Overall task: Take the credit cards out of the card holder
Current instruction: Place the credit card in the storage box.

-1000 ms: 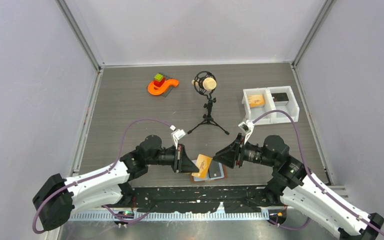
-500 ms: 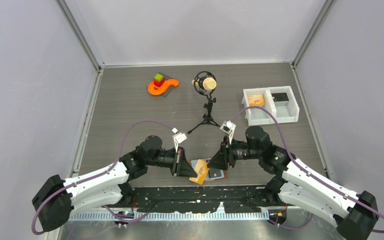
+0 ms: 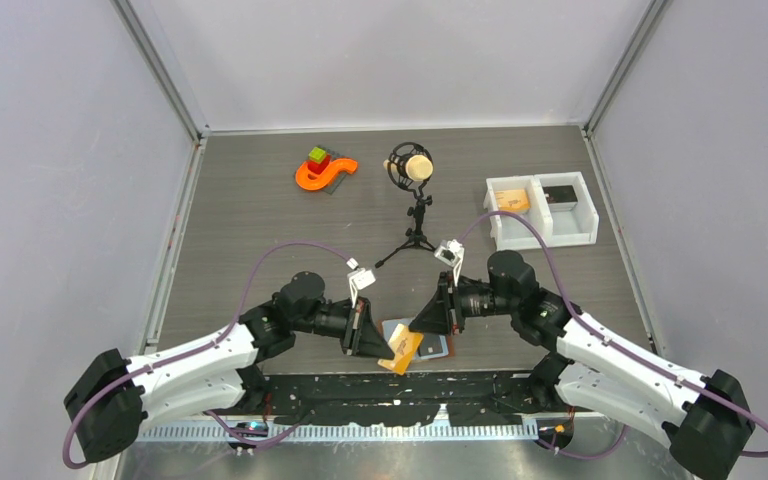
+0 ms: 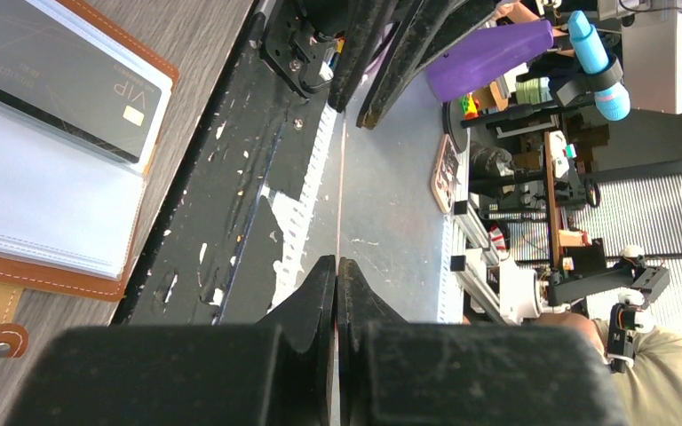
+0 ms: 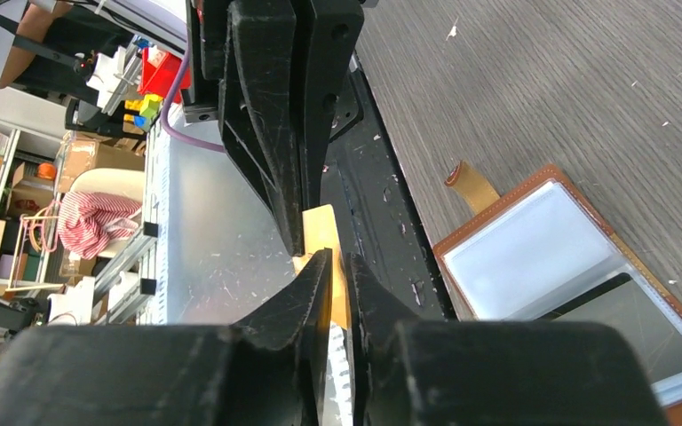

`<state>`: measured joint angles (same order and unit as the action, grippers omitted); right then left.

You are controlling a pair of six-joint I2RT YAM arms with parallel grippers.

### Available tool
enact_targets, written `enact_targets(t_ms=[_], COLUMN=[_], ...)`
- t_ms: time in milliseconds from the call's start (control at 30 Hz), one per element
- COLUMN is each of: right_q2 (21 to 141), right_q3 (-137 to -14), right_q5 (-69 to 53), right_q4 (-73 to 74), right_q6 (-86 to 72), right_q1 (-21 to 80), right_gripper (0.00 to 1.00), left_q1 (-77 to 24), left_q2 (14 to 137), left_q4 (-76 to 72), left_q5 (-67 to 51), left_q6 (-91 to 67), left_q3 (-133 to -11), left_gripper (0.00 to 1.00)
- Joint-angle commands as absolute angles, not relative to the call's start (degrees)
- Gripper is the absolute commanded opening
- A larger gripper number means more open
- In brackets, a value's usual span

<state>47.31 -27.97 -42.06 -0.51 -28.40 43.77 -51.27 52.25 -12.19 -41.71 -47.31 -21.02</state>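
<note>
Right pincer (image 5: 337, 266) sits narrow around the orange card (image 5: 324, 222), which the left pincer (image 4: 337, 275) clamps, beside the open card holder (image 4: 53, 195) at the counter's (image 3: 260, 220) 6 o'clock. One black card (image 4: 62, 80) is not yet out; the white bin (image 3: 543, 235) at 2 o'clock seemingly holds two.

Bright, even overhead light up top; soft, short shadows, sharp throughout, slight bend at corners. Wrist views: heavy wide-angle stretch at edges, close-up fingers (image 4: 306, 297) dark and soft, mild sheen on card holder (image 4: 49, 191) sleeves, far background slightly blown out.
</note>
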Motion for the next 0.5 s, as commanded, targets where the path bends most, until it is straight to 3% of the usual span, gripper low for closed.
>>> enact_targets(t_ms=[0, 267, 400, 467], right_q2=[47.3, 49.2, 49.6, 49.1], right_q3=[-27.2, -26.1, -25.4, -25.2], right_q5=[-44.0, -47.0, -46.8, -45.7], right_q4=[-5.4, -8.2, -9.6, -9.8], right_q6=[-29.8, -30.7, -31.5, -31.9], right_q1=[43.9, 43.9, 44.0, 43.9], right_gripper=[0.24, 0.26, 0.09, 0.06], left_q1=[-51.2, -51.2, -51.2, -51.2], left_q2=[51.7, 51.6, 51.5, 51.3], left_q4=[-14.5, -14.5, -14.3, -13.5], left_q5=[-42.4, -42.5, -42.4, -41.6], left_q6=[-46.6, -46.6, -46.7, -46.4], left_q3=[-21.9, -21.9, -21.9, -22.0], left_gripper=[0.00, 0.00, 0.00, 0.03])
